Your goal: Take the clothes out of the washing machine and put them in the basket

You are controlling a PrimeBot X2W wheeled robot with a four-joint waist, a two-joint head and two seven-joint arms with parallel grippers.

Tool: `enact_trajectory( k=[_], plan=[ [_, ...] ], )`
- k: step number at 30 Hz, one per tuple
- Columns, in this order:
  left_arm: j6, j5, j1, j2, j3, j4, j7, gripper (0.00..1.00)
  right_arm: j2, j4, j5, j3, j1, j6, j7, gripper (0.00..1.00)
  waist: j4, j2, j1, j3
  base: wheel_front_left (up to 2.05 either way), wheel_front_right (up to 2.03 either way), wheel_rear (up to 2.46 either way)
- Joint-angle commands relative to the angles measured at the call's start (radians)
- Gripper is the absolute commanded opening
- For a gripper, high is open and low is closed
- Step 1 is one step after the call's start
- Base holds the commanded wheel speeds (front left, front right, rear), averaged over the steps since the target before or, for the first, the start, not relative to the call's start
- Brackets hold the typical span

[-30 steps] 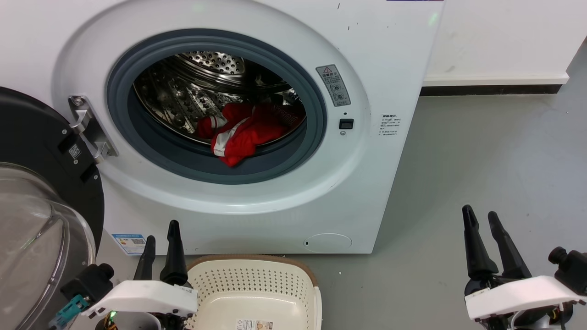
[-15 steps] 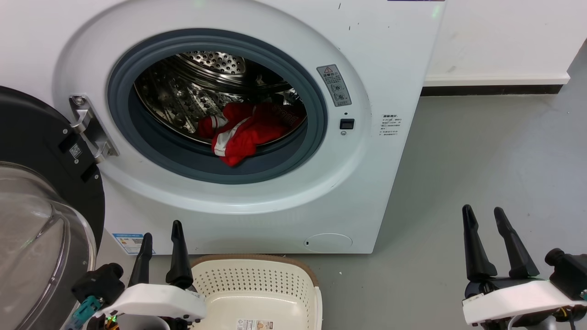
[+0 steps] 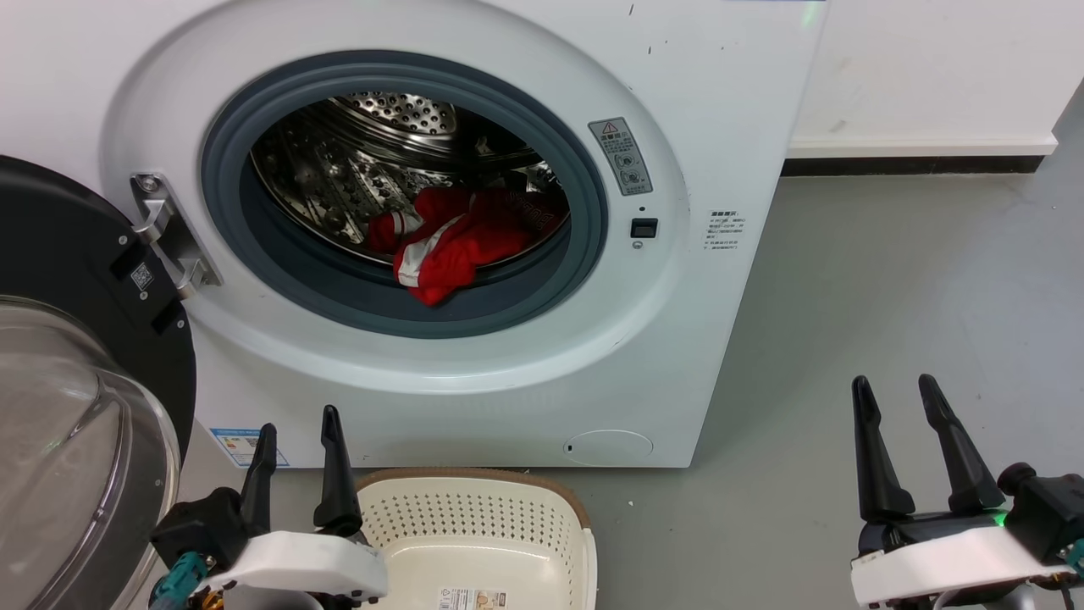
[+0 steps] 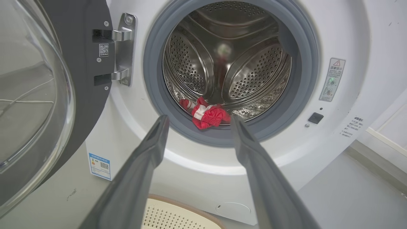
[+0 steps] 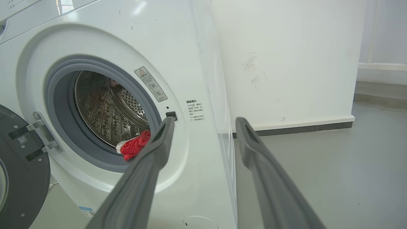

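The white washing machine [image 3: 508,51] stands with its round door swung open to the left. Red clothes [image 3: 453,237] with white trim lie at the front of the steel drum, spilling onto the grey gasket; they also show as red clothes [image 4: 207,115] and red clothes [image 5: 133,145]. The cream basket [image 3: 474,508] sits on the floor just below the washer. My left gripper [image 3: 298,424] hangs open and empty beside the basket's left rim. Far right, over the floor, my right gripper [image 3: 896,391] is open and empty too.
The open door [image 3: 76,381], black-rimmed with bulging glass, juts out at the left close to my left arm. Grey floor [image 3: 889,280] stretches to the right of the washer up to a white wall with a dark skirting [image 3: 915,165].
Both grippers have stayed wide open. The left gripper has drifted slightly up and right. The clothes and basket stay where they were.
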Motion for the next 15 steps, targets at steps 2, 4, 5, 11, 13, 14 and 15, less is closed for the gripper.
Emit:
enact_trajectory(
  k=[2, 4, 5, 11, 13, 14, 15],
  plan=[
    [0.007, 0.039, 0.005, 0.002, -0.002, -0.013, -0.012, 1.0, 0.001, -0.017, -0.039, 0.003, 0.01, 0.0, -0.013, 1.0, 0.001, -0.0001, 0.0, 0.0, 0.0, 0.0, 0.0],
    [0.011, 0.057, 0.007, 0.002, -0.003, -0.014, -0.017, 1.0, 0.001, -0.022, -0.055, 0.004, 0.012, 0.0, -0.019, 1.0, 0.001, -0.0001, 0.0, 0.001, 0.0, 0.0, 0.0],
    [0.012, 0.066, 0.007, 0.002, -0.004, -0.016, -0.019, 1.0, 0.001, -0.023, -0.06, 0.004, 0.014, 0.0, -0.02, 1.0, 0.002, -0.0001, 0.0, 0.001, 0.0, 0.0, 0.0],
    [0.019, 0.118, 0.017, 0.002, -0.008, -0.022, -0.031, 1.0, 0.001, -0.035, -0.11, 0.006, 0.025, 0.0, -0.034, 1.0, 0.002, -0.0001, 0.0, 0.002, 0.0, 0.0, 0.0],
    [0.022, 0.135, 0.02, 0.002, -0.01, -0.024, -0.037, 1.0, 0.001, -0.038, -0.122, 0.007, 0.027, 0.0, -0.037, 1.0, 0.003, -0.0001, 0.0, 0.002, 0.0, 0.0, 0.0],
    [0.022, 0.144, 0.021, 0.002, -0.011, -0.025, -0.039, 1.0, 0.001, -0.04, -0.13, 0.007, 0.028, 0.0, -0.039, 1.0, 0.003, -0.0001, 0.0, 0.003, 0.0, 0.0, 0.0],
    [0.024, 0.151, 0.022, 0.002, -0.012, -0.025, -0.04, 1.0, 0.001, -0.041, -0.137, 0.007, 0.03, 0.0, -0.042, 1.0, 0.003, -0.0001, 0.0, 0.003, 0.0, 0.0, 0.0]
  ],
)
